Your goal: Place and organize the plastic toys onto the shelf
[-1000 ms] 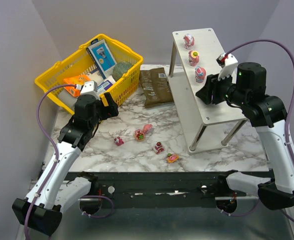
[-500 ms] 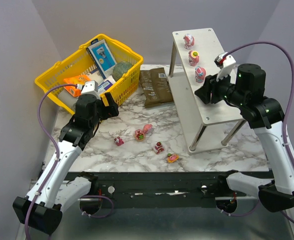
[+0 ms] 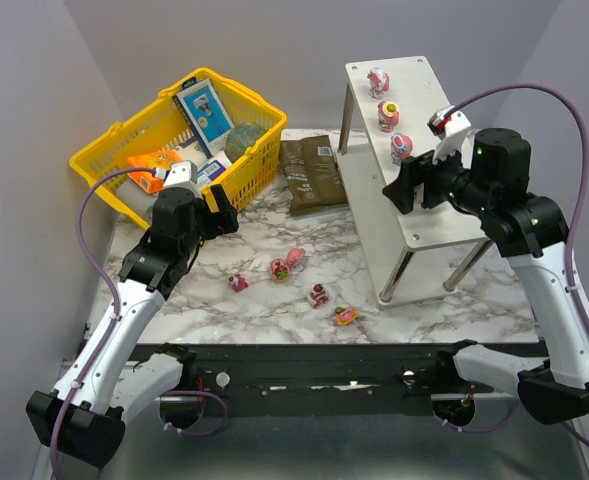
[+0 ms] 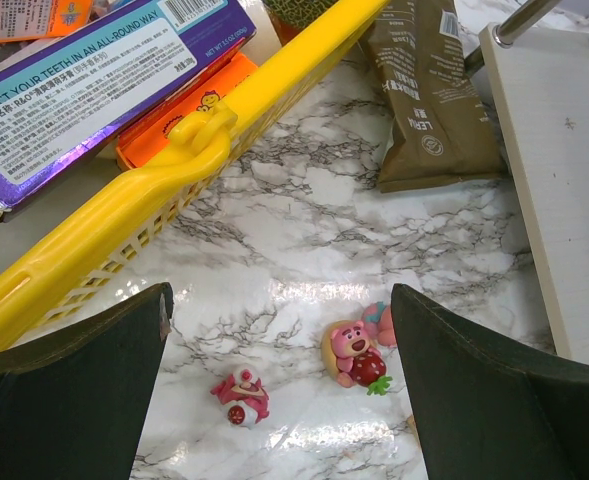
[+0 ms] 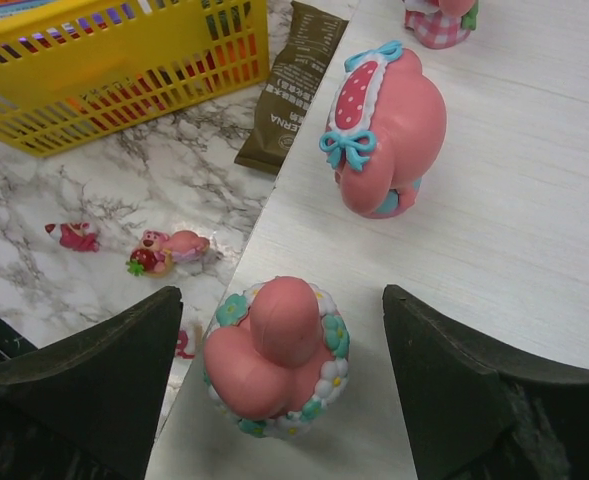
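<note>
Your right gripper (image 5: 276, 305) is open, fingers wide on either side of a pink toy (image 5: 274, 355) that stands on the shelf (image 5: 514, 250) top board, not touching it. A bow toy (image 5: 389, 135) stands just beyond on the same board. Your left gripper (image 4: 279, 300) is open too and empty, above the marble table (image 4: 304, 220). There a strawberry bear toy (image 4: 354, 352) and a small pink toy (image 4: 241, 395) lie near the yellow basket (image 4: 124, 210).

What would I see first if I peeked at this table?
Probably the bright yellow basket stuffed with boxes at the far left, and the tall white shelf on the right with little pink toys lined up on top. The right gripper stands open around a pink flowery toy at the shelf's edge, while four more toys lie loose on the marble table.
</note>
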Available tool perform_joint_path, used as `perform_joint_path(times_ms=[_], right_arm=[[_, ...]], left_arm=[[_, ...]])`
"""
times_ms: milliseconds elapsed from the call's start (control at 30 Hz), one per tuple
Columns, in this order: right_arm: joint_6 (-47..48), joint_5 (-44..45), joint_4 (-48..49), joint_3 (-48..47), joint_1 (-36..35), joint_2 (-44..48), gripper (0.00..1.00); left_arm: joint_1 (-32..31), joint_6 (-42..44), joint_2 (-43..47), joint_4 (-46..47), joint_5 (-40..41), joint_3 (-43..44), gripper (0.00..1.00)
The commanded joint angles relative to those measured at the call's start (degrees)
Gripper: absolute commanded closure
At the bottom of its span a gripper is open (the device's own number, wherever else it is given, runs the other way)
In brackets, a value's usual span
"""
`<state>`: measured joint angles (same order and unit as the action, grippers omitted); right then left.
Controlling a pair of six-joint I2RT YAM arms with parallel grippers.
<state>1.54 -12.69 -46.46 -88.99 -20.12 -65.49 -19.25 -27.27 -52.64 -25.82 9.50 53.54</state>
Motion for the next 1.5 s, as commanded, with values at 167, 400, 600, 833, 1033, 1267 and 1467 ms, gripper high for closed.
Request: perform_joint_path(times_ms=[167,400,600,833,1033,1267,1467], right_arm=[[0.22,0.03,-2.67,-3.82,0.43,2.39,0.00],[-1.36,0.21,-4.96,-10.58,0.43,3.09,0.00],[-3.91,-1.73,-5.92,-17.26,0.43,3.27,0.00],[-5.76,-1.37,-6.19,-19.91,0.43,2.65,0.00],[-6.20,-0.32,-6.37,-19.38,0.43,2.92,0.00],[-5.50,-0.06,-7.16,-18.68,0.43,3.00,0.00],[-4.97,0.82,-7.24,-17.89,0.43,3.53,0.00]], left_arm=[[-0.18,0.37,0.08,0.34,-0.71,0.95,0.01],[-0.18,0.20,-0.36,0.60,-2.11,1.57,0.01],[-0.27,0.20,-1.06,1.21,-7.10,1.74,0.01],[-4.03,-2.09,-7.89,2.01,-11.97,3.58,0.01],[-12.12,-0.78,-15.19,3.39,-11.25,5.53,0.03],[-18.99,5.38,-23.64,9.56,-11.87,3.59,0.04],[-20.04,7.31,-31.99,10.36,-13.27,4.47,0.13]])
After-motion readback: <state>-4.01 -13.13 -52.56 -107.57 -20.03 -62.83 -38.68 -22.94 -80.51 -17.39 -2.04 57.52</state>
